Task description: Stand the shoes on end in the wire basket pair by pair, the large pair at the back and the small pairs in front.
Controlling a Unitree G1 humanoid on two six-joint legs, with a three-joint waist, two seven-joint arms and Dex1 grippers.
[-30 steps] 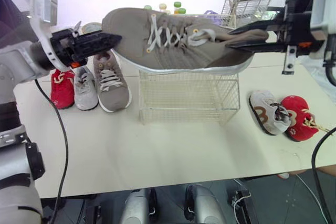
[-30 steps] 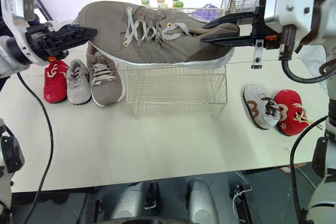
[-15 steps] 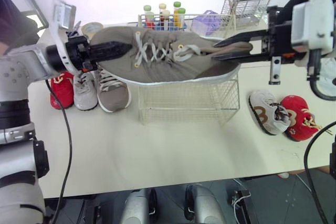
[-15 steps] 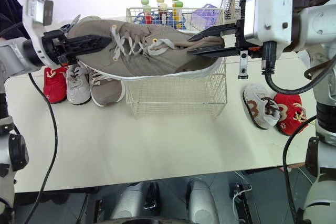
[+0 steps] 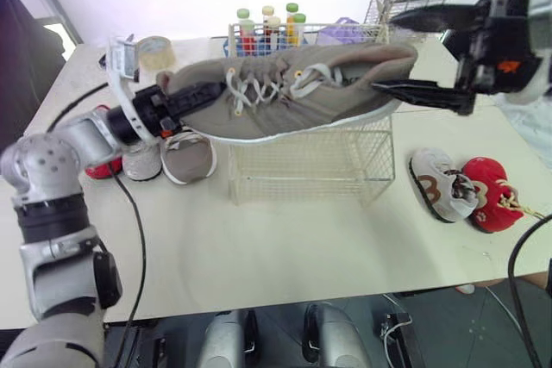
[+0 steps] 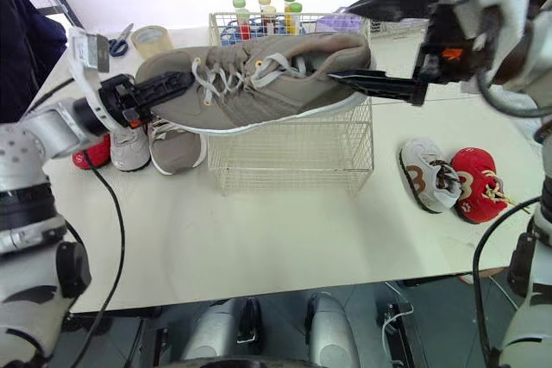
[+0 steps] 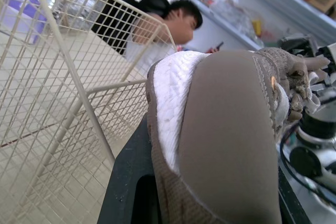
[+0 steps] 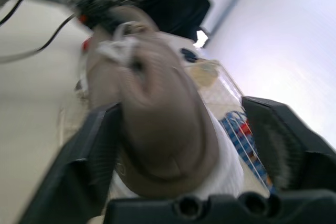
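Pale worktop under bright light, wire basket sitting mid-surface. Right above it is the large taupe shoe, lying lengthwise over the basket's top, toe to the robot's left, heel to its right. Whether the sole touches the rim, I can't tell.

Left pincer is clamped on the toe, one black finger on top, the other against the sole. Right pincer is at the heel, fingers spread wide either side of it, not squeezing.

Down on the worktop, left of the basket, the other large taupe shoe lies flat. A small grey shoe is just beside it, with a small red shoe beyond. Over on the right, a small white-and-brown shoe touches a second small red shoe. Behind the basket stand a rack of capped tubes and a roll of tape.
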